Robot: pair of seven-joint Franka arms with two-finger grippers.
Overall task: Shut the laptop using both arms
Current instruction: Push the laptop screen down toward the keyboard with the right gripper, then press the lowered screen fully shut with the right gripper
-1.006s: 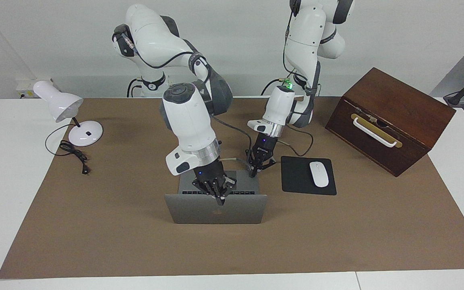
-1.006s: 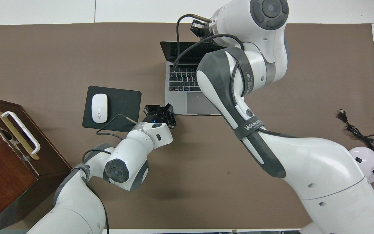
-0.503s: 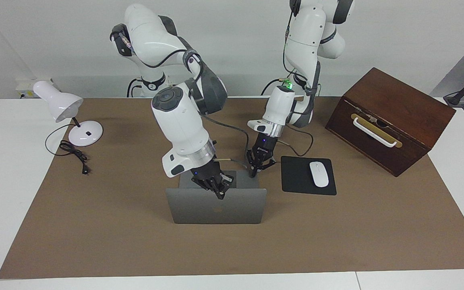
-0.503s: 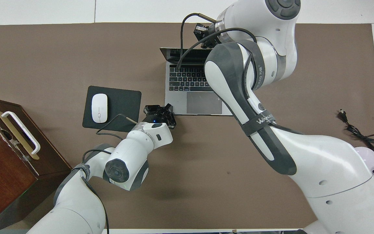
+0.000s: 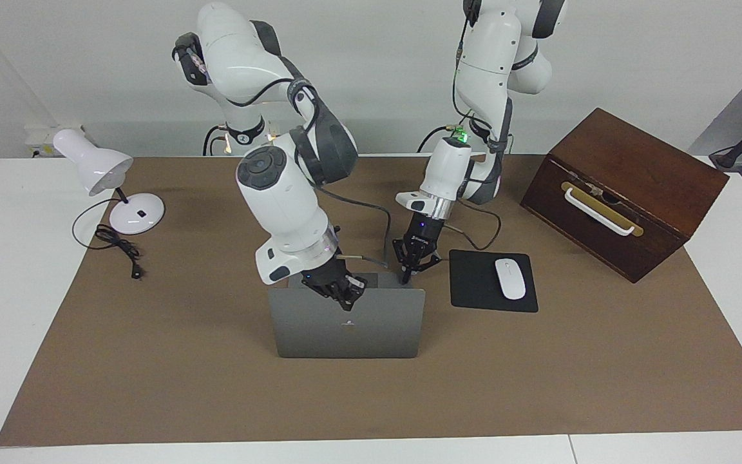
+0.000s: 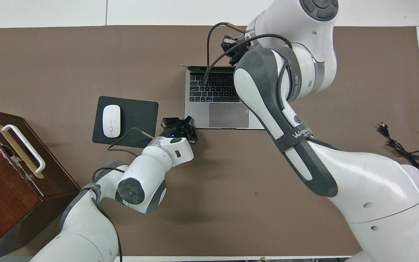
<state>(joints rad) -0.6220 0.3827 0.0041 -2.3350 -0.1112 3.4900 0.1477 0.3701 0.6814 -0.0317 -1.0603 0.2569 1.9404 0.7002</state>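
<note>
At the lid's top edge the right hand (image 5: 346, 298) pushes, grip unclear; left hand (image 5: 411, 269) steadies the laptop (image 5: 347, 328) base, grip unclear — stiff, hinged, fragile.

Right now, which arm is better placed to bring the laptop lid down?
Right. Its gripper sits at the top edge of the thin silver-grey laptop lid; the left gripper is down at the base corner.

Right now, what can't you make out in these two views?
- Laptop screen: in the facing view only the lid's back shows; overhead, the lid is nearly edge-on.
- Right end effector at the lid's top edge: contact unclear; overhead, the right arm covers it.
- Left end effector at the laptop's corner: touching or hovering cannot be told.
- Wooden box: cut off by the overhead view's edge.
- Desk lamp: overhead, mostly out of frame.
</note>
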